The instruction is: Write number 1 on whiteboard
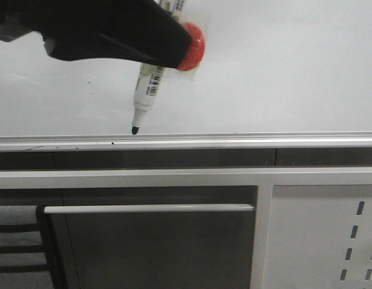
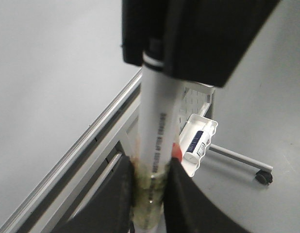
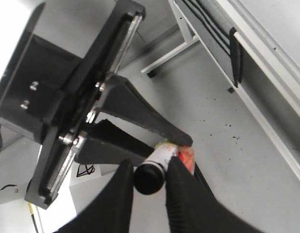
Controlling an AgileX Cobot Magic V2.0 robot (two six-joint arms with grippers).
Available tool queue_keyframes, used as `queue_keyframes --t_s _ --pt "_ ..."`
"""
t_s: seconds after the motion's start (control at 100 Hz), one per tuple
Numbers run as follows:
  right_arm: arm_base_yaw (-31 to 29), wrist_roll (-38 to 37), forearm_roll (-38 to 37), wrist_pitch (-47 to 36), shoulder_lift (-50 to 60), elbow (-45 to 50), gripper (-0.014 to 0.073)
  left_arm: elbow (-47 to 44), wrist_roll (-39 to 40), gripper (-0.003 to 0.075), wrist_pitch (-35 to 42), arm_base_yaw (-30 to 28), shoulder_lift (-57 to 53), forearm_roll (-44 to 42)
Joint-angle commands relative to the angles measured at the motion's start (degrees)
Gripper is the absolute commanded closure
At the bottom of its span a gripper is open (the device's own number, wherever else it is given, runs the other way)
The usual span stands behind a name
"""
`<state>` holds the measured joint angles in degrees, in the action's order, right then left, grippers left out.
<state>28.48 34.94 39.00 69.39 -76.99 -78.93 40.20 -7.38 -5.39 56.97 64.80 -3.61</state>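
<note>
Your left gripper (image 1: 174,57) is clamped shut on the marker (image 1: 147,90), which points down with its black tip just above the silver ledge along the bottom edge of the whiteboard (image 1: 282,66). You see no drawn stroke on the board. Your right gripper (image 3: 149,187) has its fingers closed against the marker's capped rear end.

Front view faces the whiteboard (image 1: 282,72) closely; both wrist views look along the shared marker (image 1: 147,90).
</note>
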Motion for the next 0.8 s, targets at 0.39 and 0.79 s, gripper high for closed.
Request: queue_keyframes --t_s 0.39,0.79 --pt "0.04 0.51 1.11 -1.35 1.79 -1.04 0.0649 4.13 0.37 0.0290 1.79 0.37 -2.72 3.02" --pt "7.57 0.51 -3.15 -46.34 20.92 27.12 0.0645 5.50 0.90 0.0287 -5.61 -9.18 -16.83 3.10"
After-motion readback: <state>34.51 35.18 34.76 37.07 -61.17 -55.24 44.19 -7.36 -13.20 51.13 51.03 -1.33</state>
